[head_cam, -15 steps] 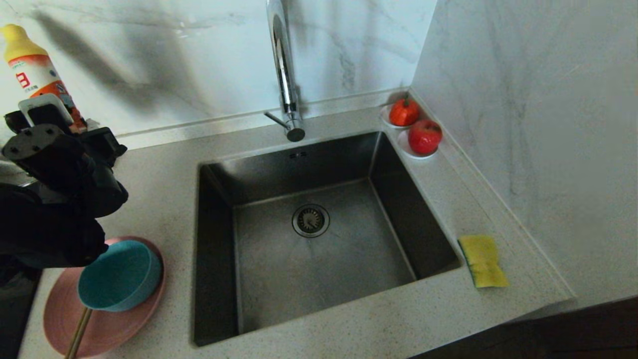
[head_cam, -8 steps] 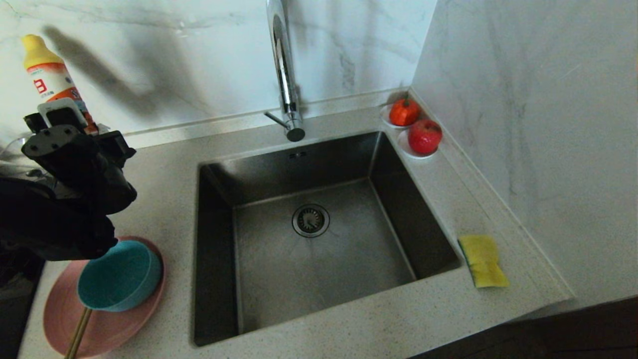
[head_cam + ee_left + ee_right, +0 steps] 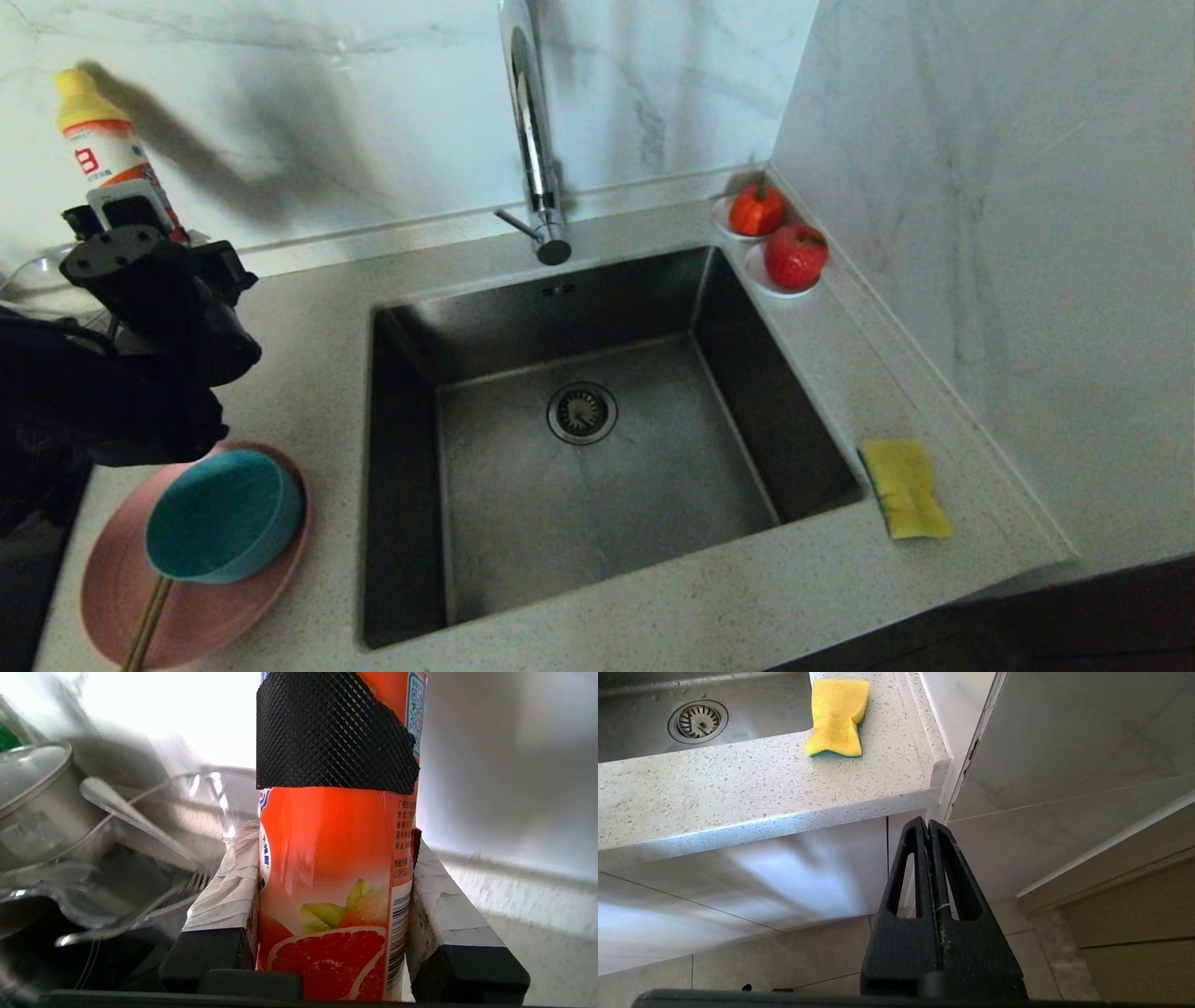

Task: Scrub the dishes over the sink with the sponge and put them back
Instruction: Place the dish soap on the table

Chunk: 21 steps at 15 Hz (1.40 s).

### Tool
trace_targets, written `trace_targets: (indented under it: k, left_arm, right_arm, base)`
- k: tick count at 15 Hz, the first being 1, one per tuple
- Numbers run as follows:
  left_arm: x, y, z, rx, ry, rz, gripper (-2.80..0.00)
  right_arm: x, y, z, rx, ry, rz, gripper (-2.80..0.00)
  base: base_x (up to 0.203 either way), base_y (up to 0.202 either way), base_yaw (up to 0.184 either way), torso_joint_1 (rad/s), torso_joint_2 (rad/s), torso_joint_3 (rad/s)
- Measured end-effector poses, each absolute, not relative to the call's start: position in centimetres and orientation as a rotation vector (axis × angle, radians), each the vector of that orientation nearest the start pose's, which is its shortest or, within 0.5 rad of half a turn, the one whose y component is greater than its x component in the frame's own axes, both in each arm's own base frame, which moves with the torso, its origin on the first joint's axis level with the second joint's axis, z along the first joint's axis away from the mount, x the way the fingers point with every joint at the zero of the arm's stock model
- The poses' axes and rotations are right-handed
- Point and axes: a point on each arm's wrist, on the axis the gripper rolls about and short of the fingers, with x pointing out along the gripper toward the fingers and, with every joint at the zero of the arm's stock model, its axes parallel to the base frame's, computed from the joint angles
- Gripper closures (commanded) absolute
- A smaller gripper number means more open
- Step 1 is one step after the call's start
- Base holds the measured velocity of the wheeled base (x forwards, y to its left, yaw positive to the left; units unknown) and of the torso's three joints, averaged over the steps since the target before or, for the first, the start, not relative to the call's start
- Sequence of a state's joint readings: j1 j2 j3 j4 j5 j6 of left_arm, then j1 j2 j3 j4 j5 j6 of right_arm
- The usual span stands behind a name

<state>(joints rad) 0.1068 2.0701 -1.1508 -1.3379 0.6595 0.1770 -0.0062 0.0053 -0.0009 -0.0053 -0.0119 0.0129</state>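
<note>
On the speckled counter [image 3: 308,373] left of the sink [image 3: 597,485], 1 teal bowl [image 3: 224,515] on 1 pink plate [image 3: 201,607], sticks [image 3: 145,623] alongside, left gripper [image 3: 334,891] clamping an orange detergent bottle [image 3: 334,858], sponge [image 3: 904,487] at sink's right, right gripper [image 3: 930,828] closed below counter edge.

The matte pink plate [image 3: 201,611] lies flat on the table just left of the sink [image 3: 597,439], carrying the smaller, deeper teal bowl [image 3: 224,515], which sits upright toward the plate's far side, and thin wooden sticks [image 3: 147,623] that slant out from beneath the bowl's near edge. The dark, square steel sink is deep, with a round drain strainer [image 3: 582,412] in its floor and a tall chrome tap [image 3: 532,131] behind it. The yellow sponge [image 3: 904,487] lies flat on the table just right of the sink, its thin dark green layer facing down.
</note>
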Motion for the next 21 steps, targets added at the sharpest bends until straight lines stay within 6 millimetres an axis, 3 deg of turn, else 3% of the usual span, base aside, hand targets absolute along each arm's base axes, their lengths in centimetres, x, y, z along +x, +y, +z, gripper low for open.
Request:
trace_targets:
  k: [8,16,21]
  left_arm:
    - [41.1,5.5,19.9,0.076,-0.304,0.783,0.0]
    - [42.2,4.4,21.0,0.08,-0.318,0.733,0.0]
    - [43.4,4.8,20.1,0.085,-0.314,0.721,0.0]
  right_arm:
    - [-2.3,0.0,7.7,0.013,-0.002,-0.018,0.0]
    - [-2.3,0.0,7.7,0.013,-0.002,-0.018,0.0]
    - [-2.2,0.0,7.6,0.013,-0.001,-0.018,0.0]
  base:
    - [0.0,0.0,0.0,0.0,0.0,0.0]
    - [0.0,0.0,0.0,0.0,0.0,0.0]
    - [0.0,0.0,0.0,0.0,0.0,0.0]
